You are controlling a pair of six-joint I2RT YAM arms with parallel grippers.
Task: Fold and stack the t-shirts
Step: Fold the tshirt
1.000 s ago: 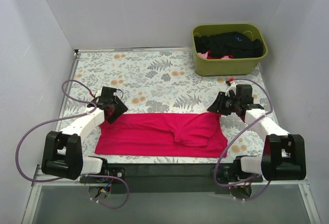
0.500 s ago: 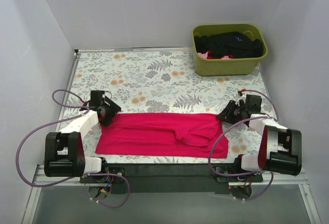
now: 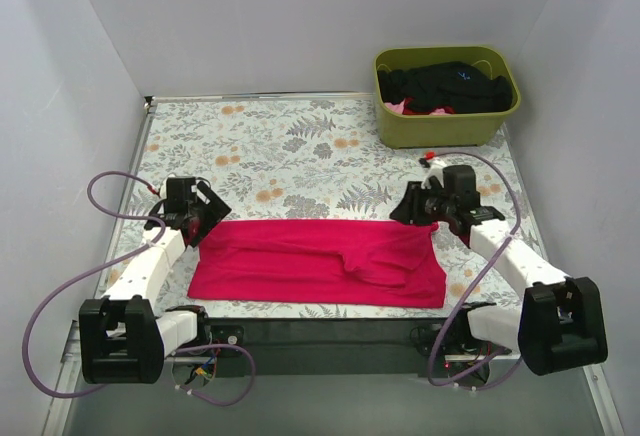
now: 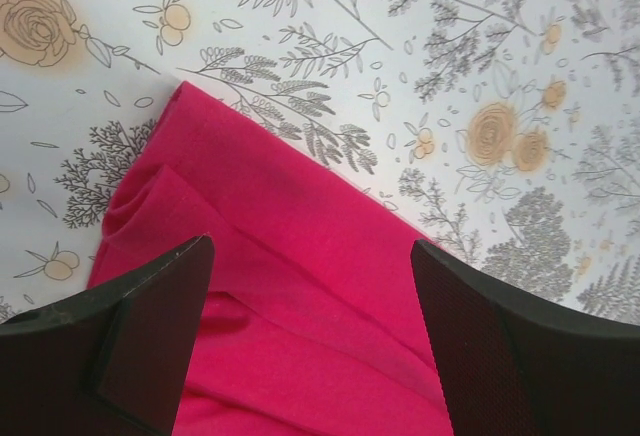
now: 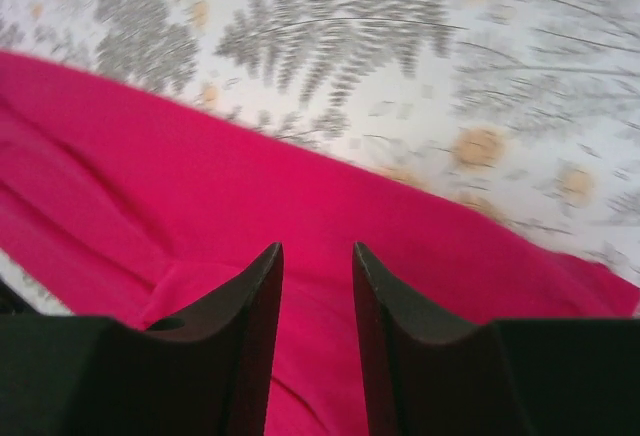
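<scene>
As seen from above, the red shirt (image 3: 318, 261) lay folded into a long band across the near part of the flowered worktop (image 3: 290, 146), between the two arms. The left end effector (image 3: 197, 218) sat at the band's far left corner and the right end effector (image 3: 410, 206) at its far right corner. A green bin (image 3: 440, 131) stood at the worktop's far right corner, with black shirts (image 3: 445, 84) heaped inside.

From the left wrist, the fingers (image 4: 150, 306) stood wide apart with nothing between them, above the shirt's corner, where a folded edge ran slantwise across the cloth.

From the right wrist, the picture was somewhat blurred. That end effector's jaws were parted by only a narrow gap; red cloth lay flat beneath it, and none was caught between them.
</scene>
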